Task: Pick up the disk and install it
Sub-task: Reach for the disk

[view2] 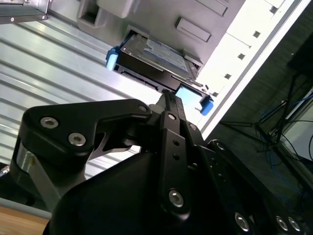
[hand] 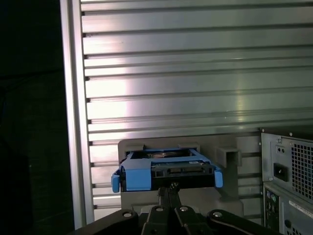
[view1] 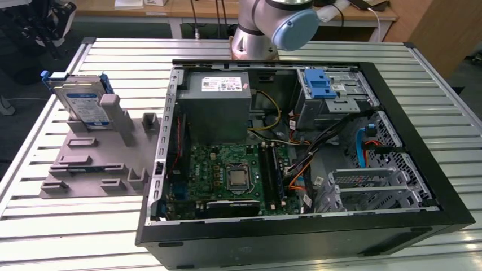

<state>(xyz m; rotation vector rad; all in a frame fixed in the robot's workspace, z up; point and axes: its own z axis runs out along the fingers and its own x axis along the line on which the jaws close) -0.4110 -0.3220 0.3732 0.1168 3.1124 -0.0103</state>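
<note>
While the disk stands on edge in a slot of the grey holder on the slatted metal table, it is outside the open computer case, at about ten o'clock from the case's middle in the exterior view. Its white-and-blue label faces outward there, with blue rails along its sides. The arm rises from the table at twelve o'clock of the case. Inside the case, the grey power-supply box lies at eleven o'clock, the metal drive cage with its blue latch at one o'clock, and the green motherboard toward seven o'clock. In both wrist views the gripper points at the disk, its two fingers drawn together into one narrow tip with nothing between them. That tip is close to the disk's connector edge, between the blue rail ends; whether it touches cannot be told.
</note>
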